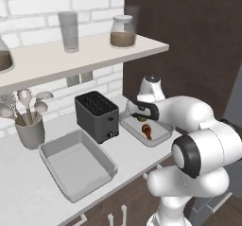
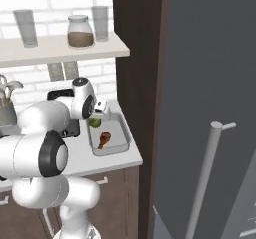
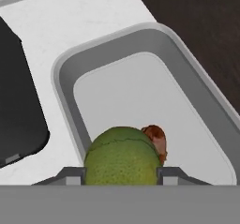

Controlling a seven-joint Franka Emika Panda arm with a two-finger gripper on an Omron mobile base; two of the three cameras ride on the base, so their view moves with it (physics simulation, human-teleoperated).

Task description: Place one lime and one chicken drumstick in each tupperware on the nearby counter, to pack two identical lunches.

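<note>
The two fingers (image 3: 70, 175) press on either side of a green lime (image 3: 123, 156), pinching it between them, so the gripper (image 3: 122, 176) holds the fruit above the near end of a shallow grey tray (image 3: 65, 82). Just behind the lime, a brown chicken drumstick (image 3: 157, 138) lies on the tray floor. In the left base view the drumstick (image 1: 147, 129) sits in the middle of this tray (image 1: 160, 136), which stands on the pale counter (image 1: 19, 192) just right of a black toaster (image 1: 97, 115). A second, similar tray (image 1: 78, 164) lies on the counter left of the toaster, near a grey cup of spoons (image 1: 29, 126).
</note>
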